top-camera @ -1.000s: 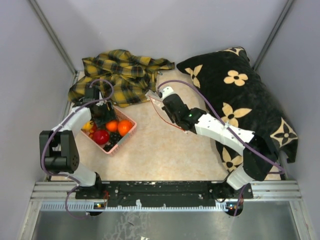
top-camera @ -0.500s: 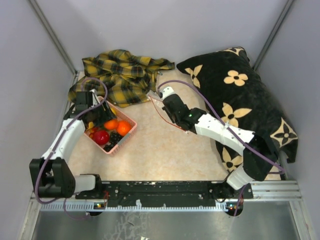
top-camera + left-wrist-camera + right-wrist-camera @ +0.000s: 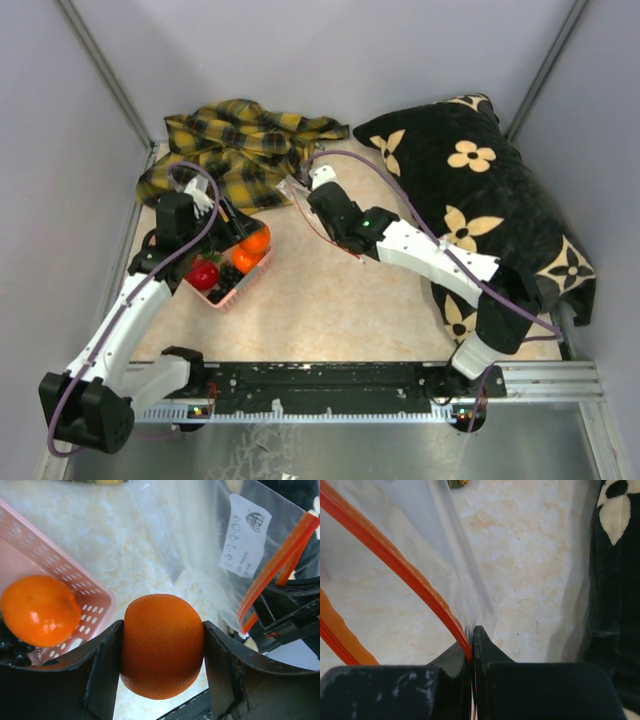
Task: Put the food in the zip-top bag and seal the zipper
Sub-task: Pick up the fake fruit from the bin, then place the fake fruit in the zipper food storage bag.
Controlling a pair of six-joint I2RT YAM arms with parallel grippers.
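left gripper (image 3: 162,652): its two fingers are being pressed against opposite sides of one orange ball (image 3: 162,630), which is being pinched between them and held above the table (image 3: 100,530). the ball is being held just beside the outer corner of the pink basket (image 3: 60,565), on the side facing the clear bag (image 3: 190,535).

right gripper (image 3: 473,637): its fingers are being kept pressed together on the red zipper (image 3: 420,587) at the mouth of the bag, with the strip and thin plastic being pinched between them. the bag is being held up by this grip between the basket and the black flowered cushion (image 3: 480,190), near the edge of the plaid cloth (image 3: 245,145). in the left wrist view the white label (image 3: 245,535) is being shown facing the camera. two red strips are being seen slightly apart there, so the mouth is being recorded as unsealed. whether the lower end of the bag is resting on the table cannot be told. the slider cannot be made out.

remaining food: a second orange ball (image 3: 40,611) is being seen inside the basket, close against its perforated wall. a red apple (image 3: 203,274) and dark grapes (image 3: 228,278) are being noted in the same basket in the top view, lying just beside each other.
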